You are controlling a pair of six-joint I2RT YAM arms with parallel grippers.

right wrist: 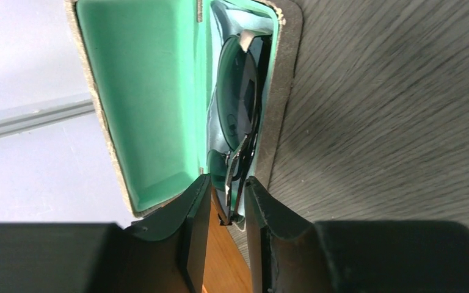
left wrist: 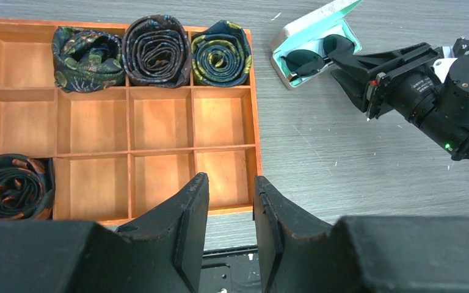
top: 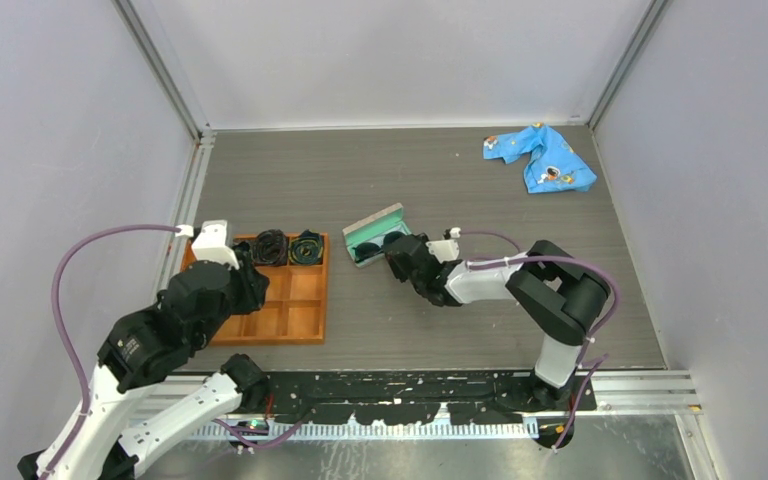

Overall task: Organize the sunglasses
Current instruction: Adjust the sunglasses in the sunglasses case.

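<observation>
The black sunglasses (right wrist: 235,104) lie folded in the lower half of the open grey-tan case (right wrist: 140,91) with teal lining. They also show in the left wrist view (left wrist: 308,58) and the top view (top: 368,250). My right gripper (right wrist: 223,195) is part open around the near end of the sunglasses, just at the case's end; it also shows in the top view (top: 390,256). The case lid (top: 375,226) stands open. My left gripper (left wrist: 232,189) is open and empty, above the orange tray (left wrist: 159,149).
The orange compartment tray (top: 300,320) holds three rolled dark bundles (left wrist: 156,49) in its far row and one (left wrist: 12,186) at its near left. A blue patterned cloth (top: 540,158) lies at the far right. Walls close in the table on three sides.
</observation>
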